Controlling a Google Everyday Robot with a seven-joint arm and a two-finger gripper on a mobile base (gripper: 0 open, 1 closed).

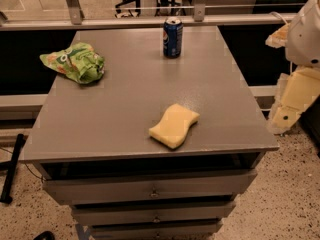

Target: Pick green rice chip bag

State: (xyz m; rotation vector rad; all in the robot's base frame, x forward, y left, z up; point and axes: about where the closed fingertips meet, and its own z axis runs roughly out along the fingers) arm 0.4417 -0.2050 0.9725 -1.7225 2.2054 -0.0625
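The green rice chip bag lies crumpled at the far left of the grey table, bright green with white lettering and orange-red marks. My arm's white and cream parts hang off the table's right side, and the gripper is there, raised well above table height beside the right edge. It is far from the bag, the whole table width away, and holds nothing that I can see.
A yellow sponge lies near the front edge, right of centre. A blue soda can stands upright at the back centre. A metal rail runs behind the table. Drawers sit under the top.
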